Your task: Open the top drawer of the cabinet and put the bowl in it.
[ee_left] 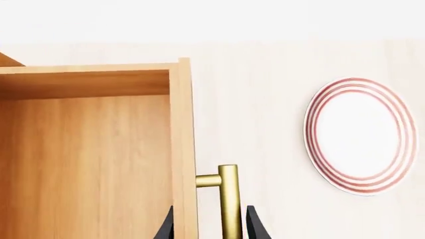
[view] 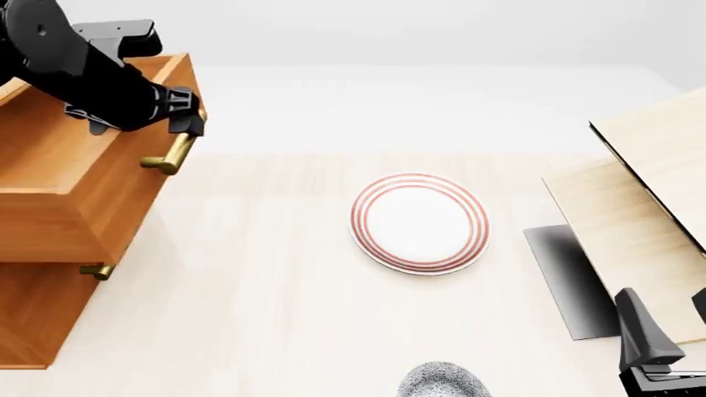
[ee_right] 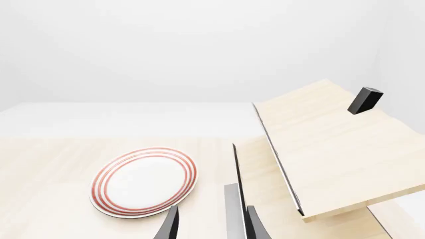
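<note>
No text, label, brand, number or sign can be read anywhere in these views.

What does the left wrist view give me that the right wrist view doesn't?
Only the left wrist view shows the top drawer pulled out, its brass handle between the left gripper fingers. Only the right wrist view shows the pale wooden structure with a small black block on it, beyond the right gripper. Both show the red-ringed plate on the table. Neither shows the bowl.
</note>
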